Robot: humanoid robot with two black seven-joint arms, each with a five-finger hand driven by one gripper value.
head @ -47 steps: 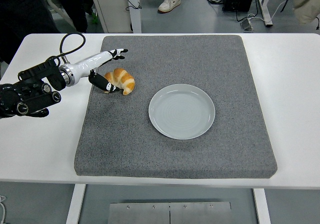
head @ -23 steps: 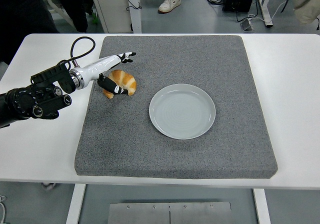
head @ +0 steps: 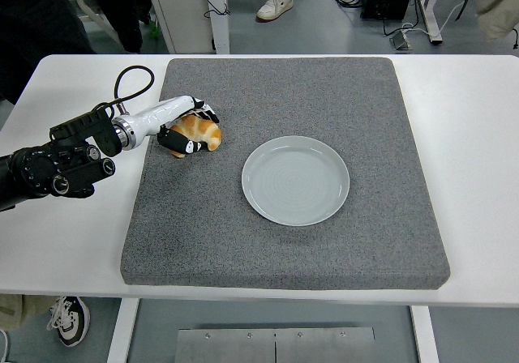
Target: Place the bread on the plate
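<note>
Resting on grey mat (head: 284,249), left of plate (head: 295,180) and well apart from it, croissant (head: 199,132) is grasped by left hand (head: 185,128): fingers (head: 204,110) curled over top, thumb pressed at near side. Plate is seen bare, mid-mat, on white table (head: 478,136).

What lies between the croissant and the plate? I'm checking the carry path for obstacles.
Nothing: in the head view, only bare grey mat separates the croissant, which the left robot hand is closed around, from the empty plate.
</note>
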